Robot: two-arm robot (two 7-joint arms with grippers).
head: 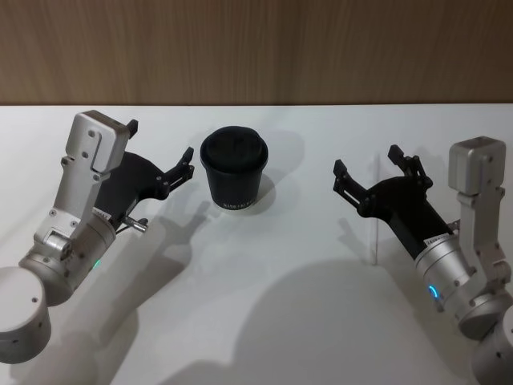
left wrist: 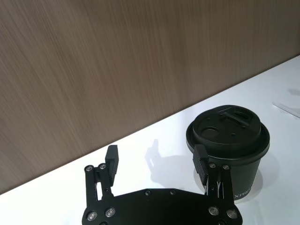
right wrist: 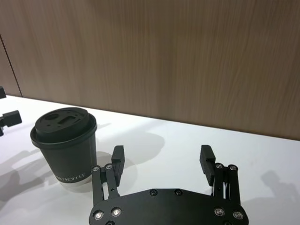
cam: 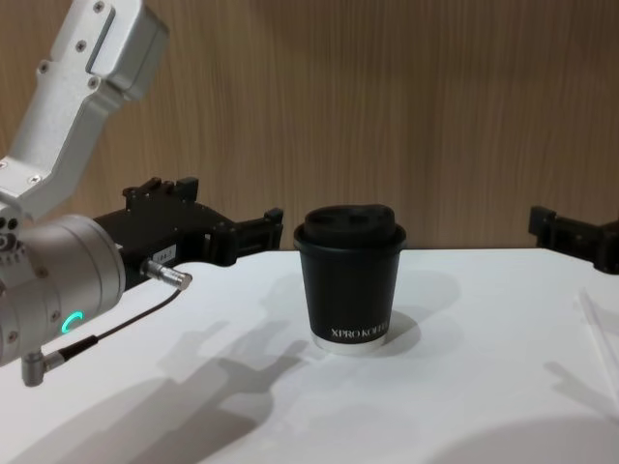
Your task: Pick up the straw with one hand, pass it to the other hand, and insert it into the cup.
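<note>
Both pincers spread: left pincer (head: pixel 160 142) beside the cup (head: pixel 233 172), right pincer (head: pixel 367 160) above the straw (head: pixel 375 237) on the counter (head: pixel 280 281).

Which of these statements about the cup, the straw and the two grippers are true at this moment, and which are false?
1. The cup stands upright with its lid on. True.
2. The left gripper is shut on the straw. False: it is open and empty, beside the cup.
3. The straw lies on the table by the right gripper. True.
4. The straw is in the cup. False: it lies on the table, apart from the cup.
5. The right gripper is open. True.
</note>
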